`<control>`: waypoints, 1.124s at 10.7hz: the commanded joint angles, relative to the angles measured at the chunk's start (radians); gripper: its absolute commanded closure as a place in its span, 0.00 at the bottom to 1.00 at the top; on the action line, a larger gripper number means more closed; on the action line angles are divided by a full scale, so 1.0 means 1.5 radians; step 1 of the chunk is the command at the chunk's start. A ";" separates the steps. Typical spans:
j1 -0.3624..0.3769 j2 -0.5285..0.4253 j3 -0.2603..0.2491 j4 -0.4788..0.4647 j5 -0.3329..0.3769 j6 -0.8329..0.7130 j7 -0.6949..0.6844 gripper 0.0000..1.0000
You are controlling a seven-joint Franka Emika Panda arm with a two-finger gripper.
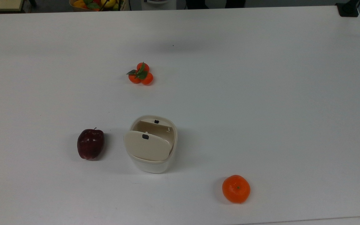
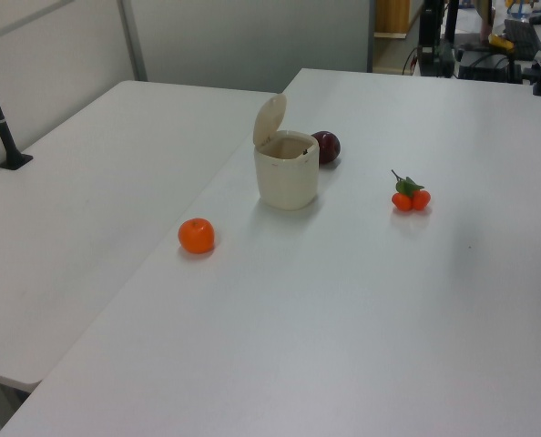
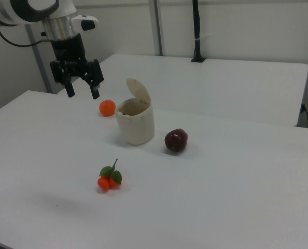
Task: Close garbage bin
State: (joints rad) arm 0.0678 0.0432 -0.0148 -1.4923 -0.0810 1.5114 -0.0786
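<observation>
The cream-white garbage bin (image 1: 151, 165) stands near the middle of the white table, and its beige lid (image 1: 146, 147) is tipped up on the hinge so the inside shows. The bin (image 2: 287, 177) and its raised lid (image 2: 269, 118) also appear in the left view. In the right view the bin (image 3: 136, 124) has its lid (image 3: 139, 91) upright. My gripper (image 3: 83, 92) hangs in the air to the right view's left of the bin, well above the table. It is open with nothing between its fingers.
A dark red apple (image 1: 90, 144) lies beside the bin. An orange (image 1: 236, 188) and a leafy cluster of small tangerines (image 1: 140, 74) lie farther off. A fruit basket (image 1: 97, 4) sits past the table's far edge. A black post (image 3: 196, 31) is clamped to the neighbouring table.
</observation>
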 commanded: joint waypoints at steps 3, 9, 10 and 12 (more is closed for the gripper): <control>0.002 -0.017 -0.003 -0.014 0.012 -0.005 -0.007 1.00; 0.001 -0.001 -0.004 -0.013 0.019 0.075 -0.003 1.00; 0.001 0.012 -0.004 -0.012 0.018 0.099 -0.003 1.00; 0.003 0.041 -0.003 -0.012 0.017 0.182 0.054 1.00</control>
State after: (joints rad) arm 0.0678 0.0661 -0.0148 -1.4983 -0.0740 1.6555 -0.0737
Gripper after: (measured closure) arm 0.991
